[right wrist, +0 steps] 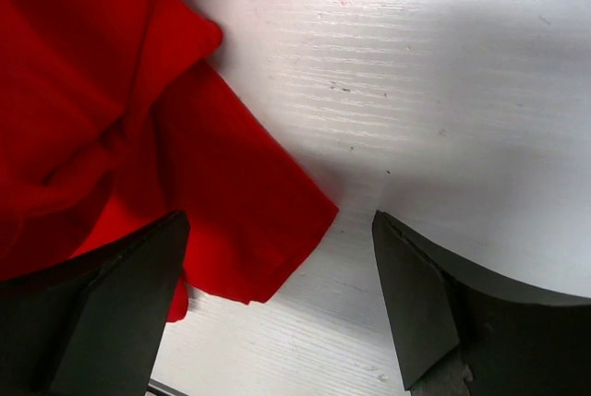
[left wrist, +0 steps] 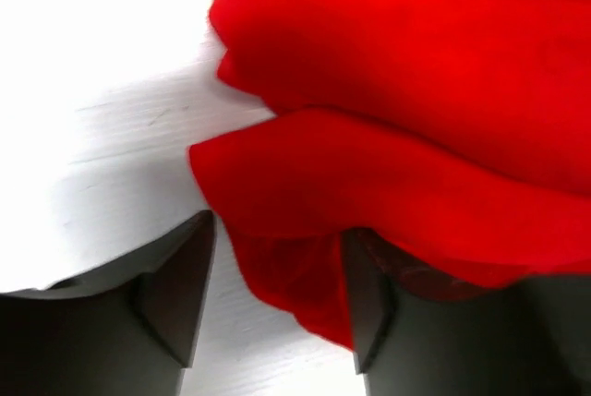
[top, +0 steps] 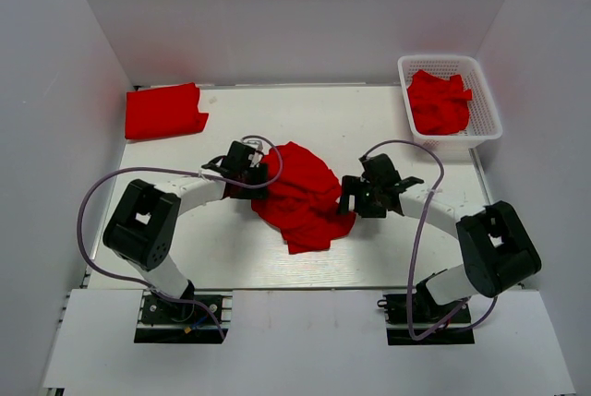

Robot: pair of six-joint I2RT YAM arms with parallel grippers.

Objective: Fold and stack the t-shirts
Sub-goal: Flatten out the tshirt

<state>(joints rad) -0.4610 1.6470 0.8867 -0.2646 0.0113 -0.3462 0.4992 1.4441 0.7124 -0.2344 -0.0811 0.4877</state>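
A crumpled red t-shirt (top: 300, 195) lies in the middle of the table. My left gripper (top: 251, 173) is at its left edge. In the left wrist view the left gripper (left wrist: 272, 322) is open, with a hanging fold of the shirt (left wrist: 416, 91) between its jaws, against the right finger (left wrist: 369, 308). My right gripper (top: 351, 198) is at the shirt's right edge. In the right wrist view it (right wrist: 277, 294) is wide open, low over the table, with a corner of the shirt (right wrist: 249, 221) between the jaws, touching neither. A folded red t-shirt (top: 164, 111) lies at the back left.
A white basket (top: 487, 91) stands at the back right with more crumpled red t-shirts (top: 438, 102) in it. White walls close in the table on the left, back and right. Both arms' cables loop above the table near the shirt.
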